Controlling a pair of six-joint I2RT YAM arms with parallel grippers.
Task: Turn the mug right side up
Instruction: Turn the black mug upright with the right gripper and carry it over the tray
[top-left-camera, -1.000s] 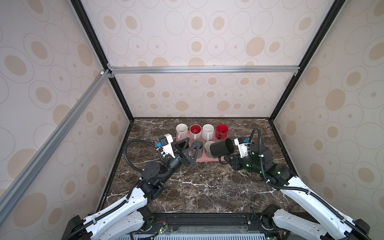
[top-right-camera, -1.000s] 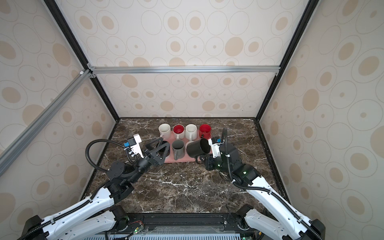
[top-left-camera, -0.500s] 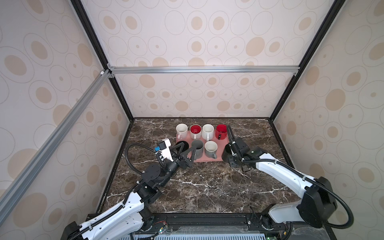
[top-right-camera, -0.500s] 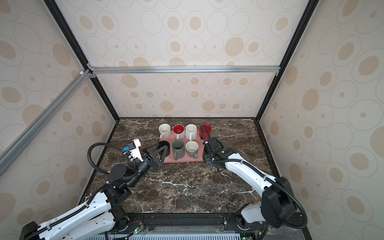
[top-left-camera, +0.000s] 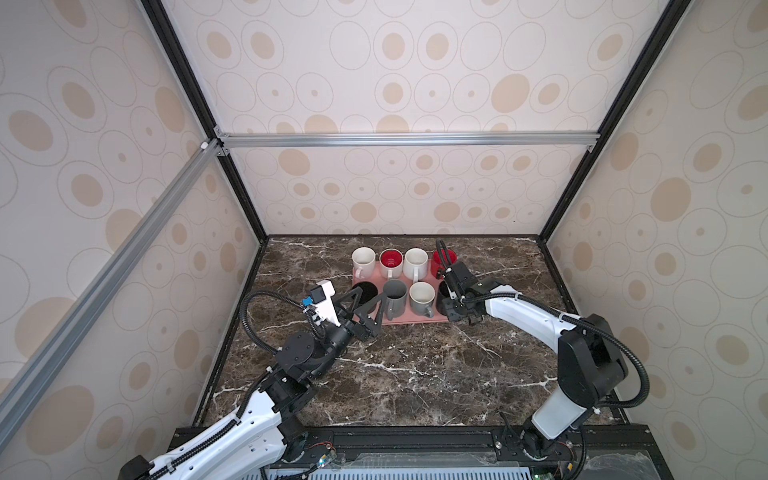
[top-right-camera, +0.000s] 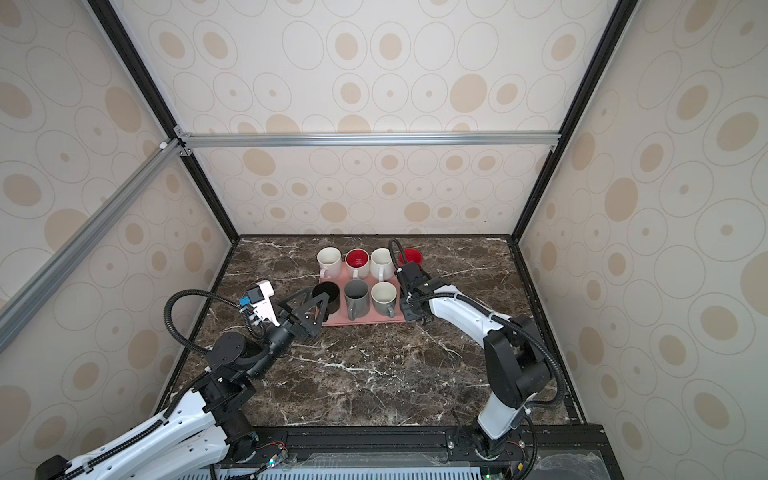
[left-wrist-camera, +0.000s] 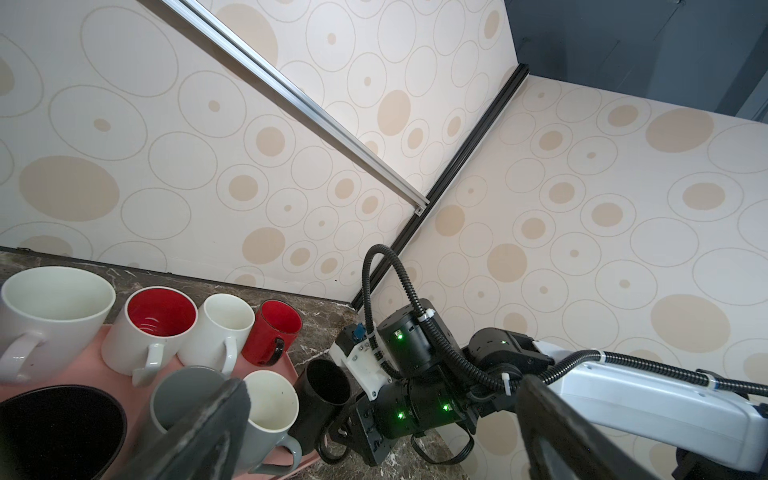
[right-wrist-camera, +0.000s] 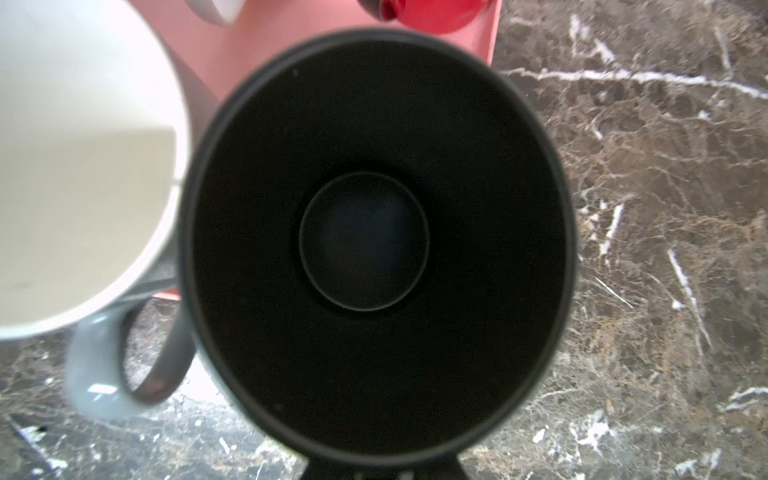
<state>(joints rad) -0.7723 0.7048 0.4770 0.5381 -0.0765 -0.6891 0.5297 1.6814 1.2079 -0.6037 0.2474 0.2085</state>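
Mugs are sitting on a pink tray (top-left-camera: 415, 321). The right gripper (left-wrist-camera: 336, 432) is pinching the black mug (left-wrist-camera: 322, 386) with its jaws nearly together. That mug is standing mouth up at the tray's right front end. The left gripper (top-left-camera: 371, 294) is hanging near another black mug (left-wrist-camera: 54, 432), jaws spread wide.

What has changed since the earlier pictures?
The right claw turned the black mug from lying sideways in the air to upright, and lowered it to the front right corner of the pink tray; it still grips it. The left claw stays open by the tray; the other seven mugs did not move.
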